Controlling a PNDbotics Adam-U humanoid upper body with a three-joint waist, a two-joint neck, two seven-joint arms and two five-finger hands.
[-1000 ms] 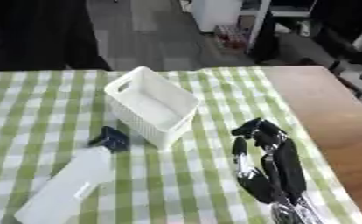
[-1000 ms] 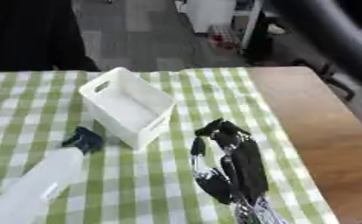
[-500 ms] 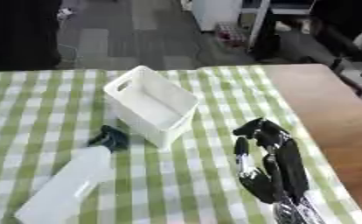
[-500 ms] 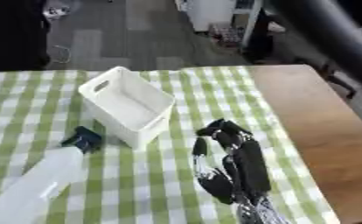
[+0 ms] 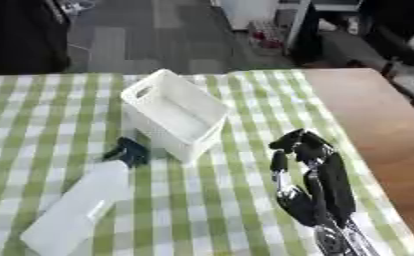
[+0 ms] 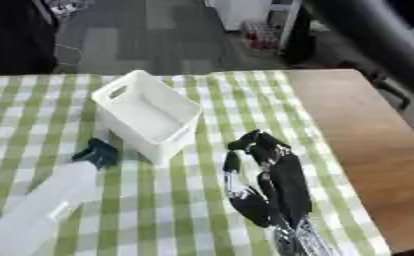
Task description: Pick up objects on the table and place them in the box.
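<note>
One thing waits to be picked up that we can see: a white spray bottle [image 5: 75,206] lying flat at the lower left of the worktop [image 5: 377,120], on the green checked cloth [image 5: 35,115]. Its long axis runs on a slant, base toward the near left corner and dark nozzle [image 5: 127,151] pointing up and right, just beside the white box [image 5: 174,114], which looks empty. Farther right we have our right hand [image 5: 308,185] over the cloth, holding nothing, its fingers slightly curled and pointing away from us. The bottle lies well to that hand's left, past the box's near corner. Our left hand shows in neither view, but we judge it will reach in over the bottle's slanted body.
</note>
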